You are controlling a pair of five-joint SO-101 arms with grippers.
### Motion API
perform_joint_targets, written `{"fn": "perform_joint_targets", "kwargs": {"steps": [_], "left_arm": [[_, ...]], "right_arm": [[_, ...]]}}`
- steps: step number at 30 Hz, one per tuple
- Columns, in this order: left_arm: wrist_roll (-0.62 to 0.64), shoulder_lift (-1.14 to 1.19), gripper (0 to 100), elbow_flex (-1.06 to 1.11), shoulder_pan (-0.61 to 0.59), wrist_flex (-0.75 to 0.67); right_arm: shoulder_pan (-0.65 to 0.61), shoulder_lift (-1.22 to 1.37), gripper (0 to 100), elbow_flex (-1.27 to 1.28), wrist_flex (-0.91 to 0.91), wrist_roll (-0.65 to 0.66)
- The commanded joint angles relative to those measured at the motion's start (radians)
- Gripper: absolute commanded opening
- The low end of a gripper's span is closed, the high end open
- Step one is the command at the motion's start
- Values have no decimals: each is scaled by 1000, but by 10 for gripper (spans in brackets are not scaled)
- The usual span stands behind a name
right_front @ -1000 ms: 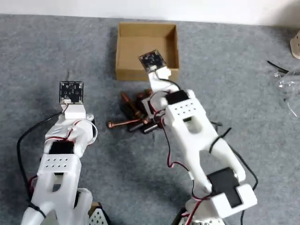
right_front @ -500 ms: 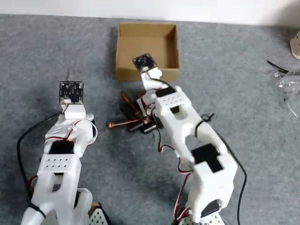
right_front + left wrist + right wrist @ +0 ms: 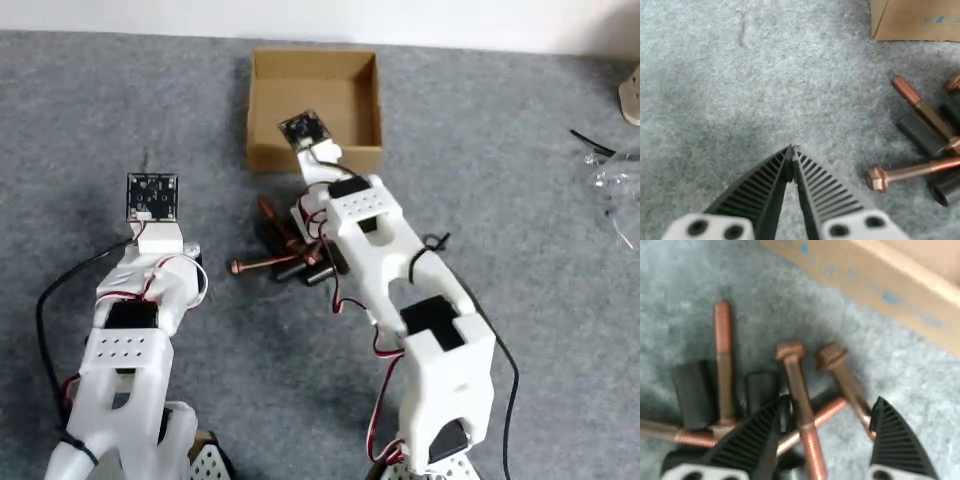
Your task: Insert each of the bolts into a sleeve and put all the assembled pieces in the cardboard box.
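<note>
The left gripper (image 3: pixel 791 149) is shown closed over the grey worktop (image 3: pixel 740 90); copper bolts (image 3: pixel 910 172), black sleeves (image 3: pixel 920 132) and the cardboard box (image 3: pixel 915 20) are seen nearby.

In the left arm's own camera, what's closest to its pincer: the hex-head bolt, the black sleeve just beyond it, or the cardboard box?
From the left gripper:
1. Hex-head bolt, its head lying nearest the tips.
2. Black sleeve, just behind that bolt.
3. Cardboard box, farthest, beyond both.
</note>
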Motion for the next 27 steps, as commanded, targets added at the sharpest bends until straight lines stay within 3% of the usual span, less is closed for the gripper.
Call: {"fn": "perform_joint_targets", "kwargs": {"steps": [1,5,12,18,27], "left_arm": [[8,2,11,-10,-19,-17],[8,2,11,-10,-19,-17],[8,2,11,-8,-19,-17],[8,2,11,-8,-19,-17],[8,2,11,-10,-18,-17]], "right_arm": [[-28,-156,245,-18,36,-60],[-39,-317,245,97,76,-120],[-84,-510,245,338,82,-110],[-18,-515,245,394,71,6],[15,-403,245,498,-71,14]]}}
